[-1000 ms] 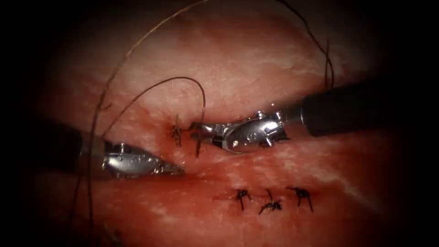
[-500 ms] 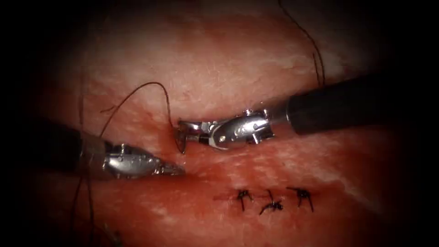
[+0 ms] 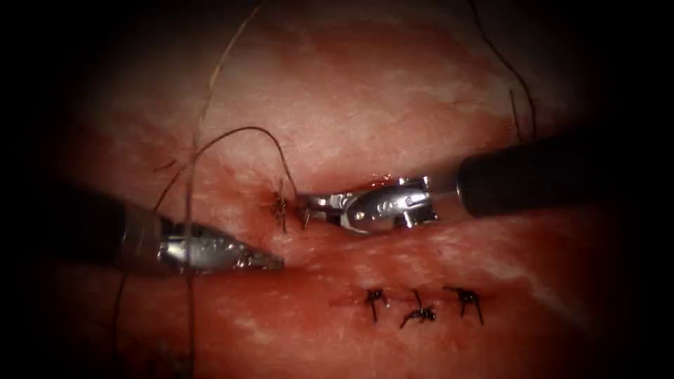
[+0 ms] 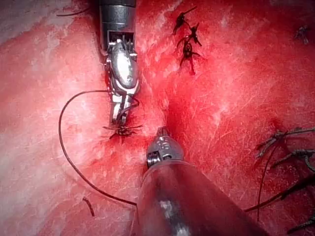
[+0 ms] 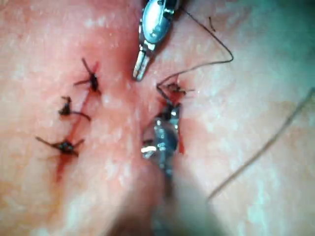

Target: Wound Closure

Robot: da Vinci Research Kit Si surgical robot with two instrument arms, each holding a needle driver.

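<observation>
Your right tool (image 3: 307, 208) pinches the thread (image 3: 239, 135) beside the new knot (image 3: 280, 208); your left tool (image 3: 270, 261), jaws pressed together, holds nothing, so keep tension gentle and even.

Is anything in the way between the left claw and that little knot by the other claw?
Nothing visible stands between them. The left claw rests on the tissue just below and left of the knot, with bare wet tissue in the gap. The right claw sits on the knot's far side, shut on the thread beside it.
</observation>
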